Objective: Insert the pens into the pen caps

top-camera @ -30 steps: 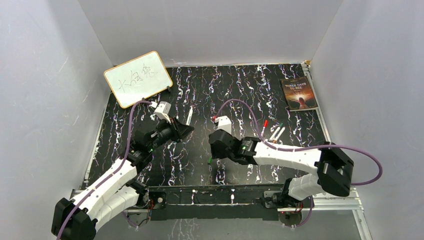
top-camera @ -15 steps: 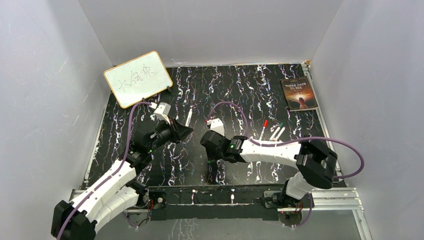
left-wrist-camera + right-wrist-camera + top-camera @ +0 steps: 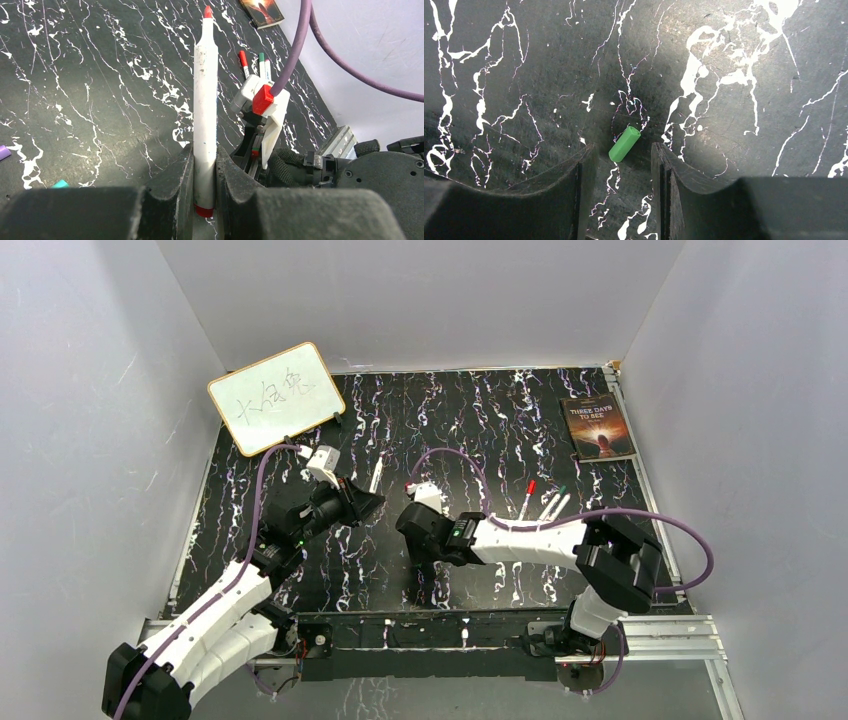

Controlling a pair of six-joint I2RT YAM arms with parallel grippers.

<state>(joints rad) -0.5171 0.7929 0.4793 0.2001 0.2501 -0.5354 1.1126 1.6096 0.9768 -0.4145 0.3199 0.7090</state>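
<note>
The left end effector (image 3: 204,167) is pinched tight on a white pen (image 3: 205,100), gripping it low on the barrel just above its red end. The rest of the pen projects straight out past the fingers, its bare red tip pointing away over the black marbled table (image 3: 470,410). In the overhead view this pen (image 3: 377,477) is held left of centre, with the left end effector (image 3: 363,504) at its near end. The right end effector (image 3: 624,150) has its fingers spread and points down at the table. A green cap (image 3: 625,143) lies on its side in the gap between them, slanted, and appears to touch neither finger. Whether the fingertips reach the table surface cannot be told. Three more pens (image 3: 545,502) lie close together on the table beyond the right arm, one red-tipped and one green-tipped. At the lower left edge of the left wrist view, a purple cap (image 3: 2,151) and a teal cap (image 3: 61,183) rest on the table, each only partly visible. A whiteboard (image 3: 276,396) with handwriting leans at the far left corner, and a book (image 3: 598,426) lies at the far right.
</note>
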